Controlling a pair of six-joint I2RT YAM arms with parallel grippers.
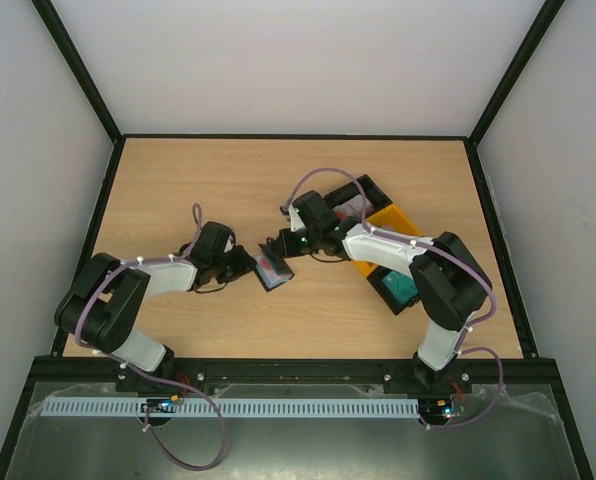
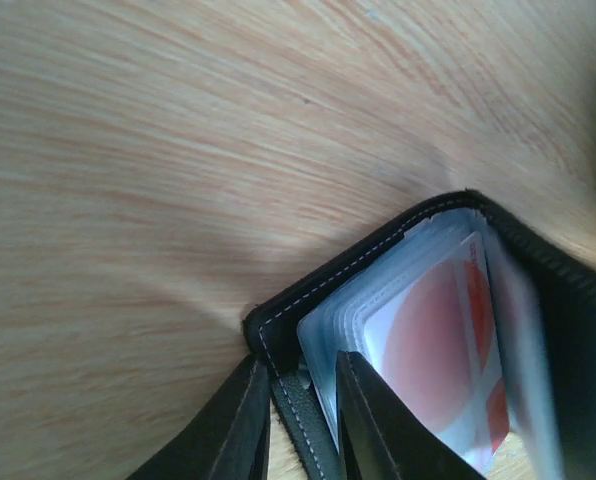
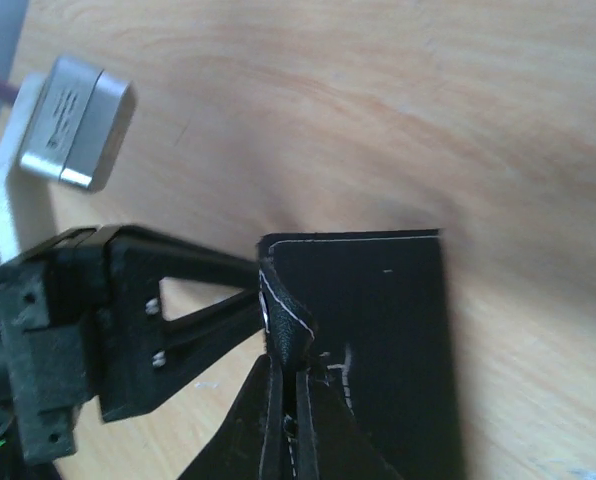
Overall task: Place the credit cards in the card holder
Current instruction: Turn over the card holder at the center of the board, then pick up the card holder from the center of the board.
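Centrally, stitched black leathery card holder (image 3: 388,340)

Soft, even light from above fills the top view, bright on the pale walls (image 1: 278,60), with little glare. Both wrist views are blurred at close range: the card holder (image 2: 563,300) looks soft (stitching just readable) and casts a dim shadow on the table (image 2: 178,130).
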